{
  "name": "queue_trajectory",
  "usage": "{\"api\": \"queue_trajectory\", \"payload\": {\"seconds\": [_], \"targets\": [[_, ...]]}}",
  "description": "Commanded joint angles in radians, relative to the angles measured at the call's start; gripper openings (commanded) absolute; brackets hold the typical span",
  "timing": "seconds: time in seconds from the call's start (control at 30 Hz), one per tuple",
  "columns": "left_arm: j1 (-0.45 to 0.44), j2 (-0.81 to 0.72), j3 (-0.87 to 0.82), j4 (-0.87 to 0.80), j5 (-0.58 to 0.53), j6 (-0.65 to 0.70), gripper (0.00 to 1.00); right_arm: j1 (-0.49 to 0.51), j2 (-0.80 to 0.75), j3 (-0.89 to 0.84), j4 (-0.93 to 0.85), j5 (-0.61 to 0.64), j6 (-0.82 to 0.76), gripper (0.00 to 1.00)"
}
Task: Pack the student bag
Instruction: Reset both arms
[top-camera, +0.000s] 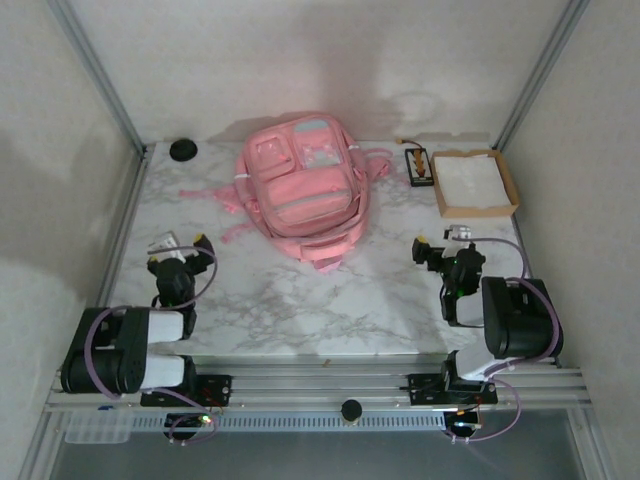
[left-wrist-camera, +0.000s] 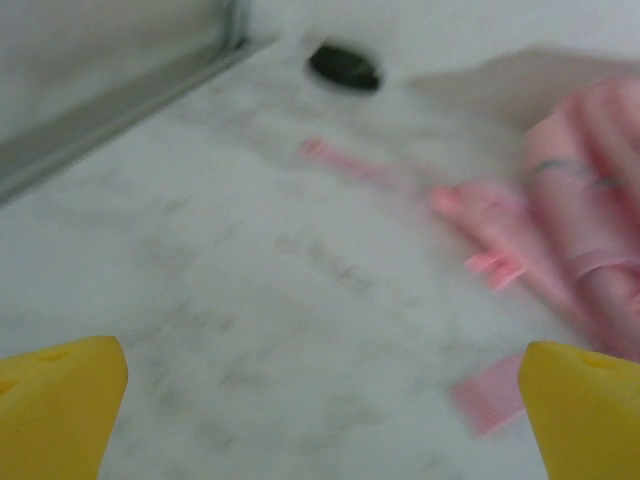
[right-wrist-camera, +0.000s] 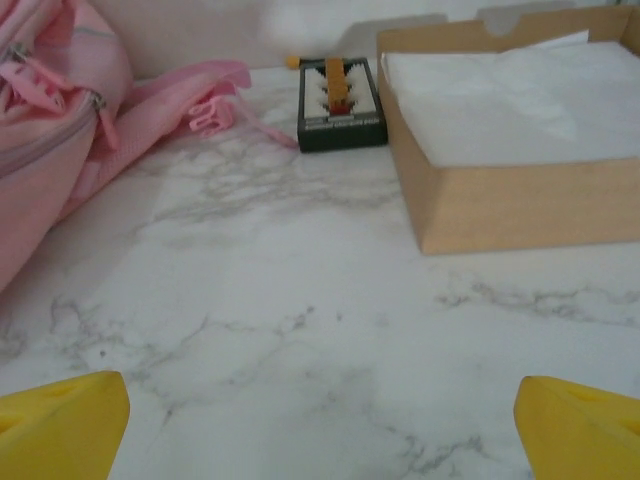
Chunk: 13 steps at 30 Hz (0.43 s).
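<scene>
The student bag (top-camera: 300, 190) is a large pink backpack lying flat at the back middle of the marble table, zip pockets facing up and straps spread to its left. My left gripper (top-camera: 180, 250) is moving above the table at the left, open and empty, well short of the bag. In the left wrist view its yellow fingertips (left-wrist-camera: 55, 410) stand wide over bare marble, with the bag (left-wrist-camera: 590, 230) and a loose strap (left-wrist-camera: 480, 210) ahead to the right. My right gripper (top-camera: 440, 245) is moving too, open, at the right. Its yellow fingertips (right-wrist-camera: 580, 425) frame bare table, with the bag (right-wrist-camera: 50, 120) at far left.
A shallow brown cardboard box (top-camera: 510, 185) lined with white paper stands at the back right, near my right gripper (right-wrist-camera: 320, 430). A small dark case (top-camera: 418, 165) lies beside it (right-wrist-camera: 342, 100). A black round object (top-camera: 183, 150) sits in the back left corner (left-wrist-camera: 345, 65). Metal frame posts border the table.
</scene>
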Motion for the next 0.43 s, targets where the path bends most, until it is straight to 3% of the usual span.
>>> {"api": "queue_trajectory", "payload": {"seconds": [0.0, 0.17, 0.4], "targets": [[-0.054, 0.109, 0.036, 0.232, 0.045, 0.093, 0.99, 0.003, 0.012, 0.000, 0.186, 0.032, -0.010, 0.99], [-0.092, 0.180, 0.089, 0.196, -0.031, 0.113, 0.99, 0.006, 0.012, 0.005, 0.174, 0.030, -0.013, 0.99], [-0.094, 0.176, 0.091, 0.187, 0.005, 0.126, 0.99, 0.007, 0.012, 0.006, 0.171, 0.037, -0.012, 0.99]]}}
